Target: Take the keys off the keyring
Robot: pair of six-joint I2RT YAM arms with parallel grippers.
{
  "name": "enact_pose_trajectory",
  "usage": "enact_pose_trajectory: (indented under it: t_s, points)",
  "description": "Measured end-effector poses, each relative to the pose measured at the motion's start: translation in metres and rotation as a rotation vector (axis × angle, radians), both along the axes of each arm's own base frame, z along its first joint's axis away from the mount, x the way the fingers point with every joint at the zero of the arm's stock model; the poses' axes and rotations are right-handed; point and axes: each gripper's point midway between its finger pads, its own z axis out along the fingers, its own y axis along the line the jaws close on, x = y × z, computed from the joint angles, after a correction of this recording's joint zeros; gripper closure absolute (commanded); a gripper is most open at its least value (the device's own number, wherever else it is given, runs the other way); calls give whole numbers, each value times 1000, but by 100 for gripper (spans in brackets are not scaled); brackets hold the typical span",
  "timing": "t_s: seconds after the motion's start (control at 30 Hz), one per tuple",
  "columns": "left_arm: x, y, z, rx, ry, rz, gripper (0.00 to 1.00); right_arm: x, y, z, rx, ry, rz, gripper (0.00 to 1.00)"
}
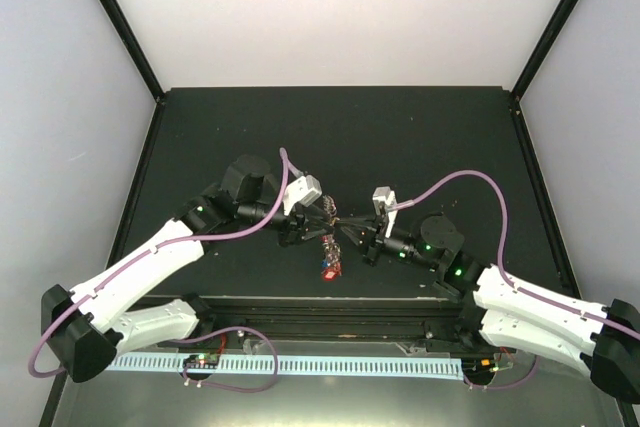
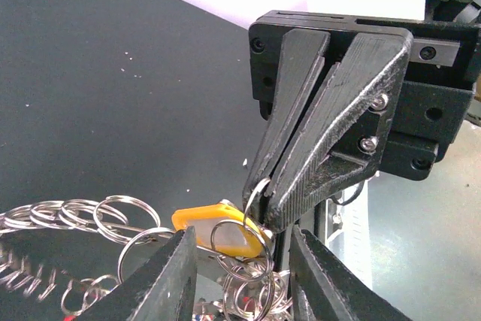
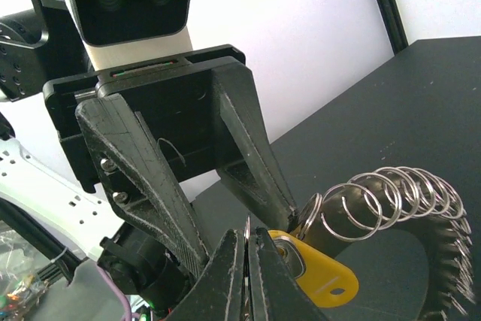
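Pinching a ring above the table — both arms at the bunch

Top view. The left gripper [image 1: 303,225] and the right gripper [image 1: 352,231] met tip to tip over the near middle of the black table [image 1: 400,137]. The keys [image 1: 330,259] hung in a small cluster just below the meeting point, with red and blue specks showing among them. Whether the cluster touched the table could not be told from here.

Left wrist view. The left claw was released, its two fingers [image 2: 169,280] standing apart with rings and a yellow tag [image 2: 210,222] in the gap between them. Facing it, the right claw was clenched on a linked ring [image 2: 254,193], the thin wire loop poking out beside its closed tips. A row of small rings [image 2: 83,214] trailed off to the left, clear of both claws. The tag lay just under the right claw's tips.

Right wrist view. The right claw's own fingers [image 3: 225,276] were pressed together, with a sliver of wire standing up out of the seam. Opposite, the left claw's fingers spread wide on either side. The small rings curved away to the right like a coil, and their wire turns showed edge-on at the frame's right edge. The keyring itself could not be told apart from the smaller rings — too much overlapping wire.
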Motion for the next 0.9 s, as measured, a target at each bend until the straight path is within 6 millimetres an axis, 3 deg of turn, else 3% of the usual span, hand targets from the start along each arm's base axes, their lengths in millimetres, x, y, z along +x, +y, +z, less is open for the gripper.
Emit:
enact_pose_trajectory:
  t_s: [0.07,0.47,0.9]
  points:
    - [1,0,-1,4,3,6,64,-1,1,-1,-4,-3,5,99]
    - [1,-1,-5,15,33,9,98,2,0,-7,-27,-2,0,99]
    - [-4,-1,4,-11,13,-11,99,1,-11,-1,-19,-9,-36,99]
